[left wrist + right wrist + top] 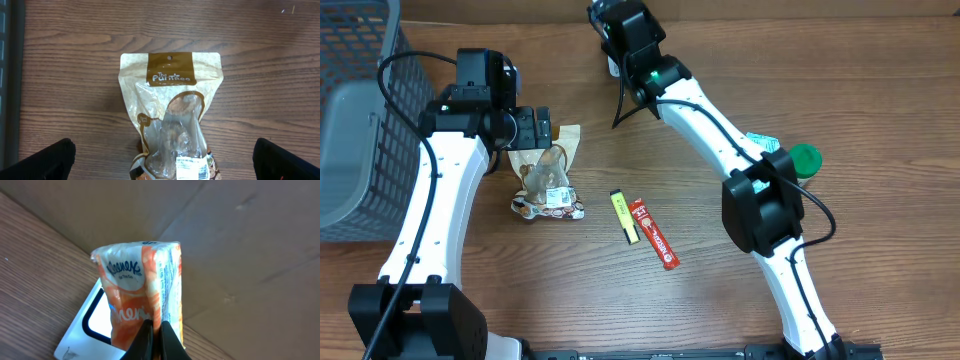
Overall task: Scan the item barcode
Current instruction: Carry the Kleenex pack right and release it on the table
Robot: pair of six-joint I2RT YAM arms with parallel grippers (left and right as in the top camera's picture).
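From above, the left hand (pixel 532 128) hangs over the top edge of a snack bag (pixel 548 180) lying flat on the table (pixel 720 300). A yellow marker (pixel 623 216) and a red sachet (pixel 653 232) lie well off to its side. The right hand (pixel 620 40) reaches to the far edge of the table. What it carries is too hidden by the arm to make out here.

The left wrist view shows the snack bag directly beneath the hand, header end away from it. The two fingers (pixel 47 162) are spread as wide as they go, one on each side of the bag, touching nothing.

In the right wrist view the hand is closed tight, and its fingertips seem to pinch the near end of a tissue pack (pixel 142 290), the item to be scanned. The pack stands out straight ahead of the fingers. A white scanner (pixel 82 330) with a dark-rimmed white window lies just beyond and below, against a cardboard wall (pixel 240 255).

The pack looks light and soft, in slick film that would crumple and could slip. A hold across its body would likely be steadier than one on the end, provided the printed side stays uncovered towards the window.
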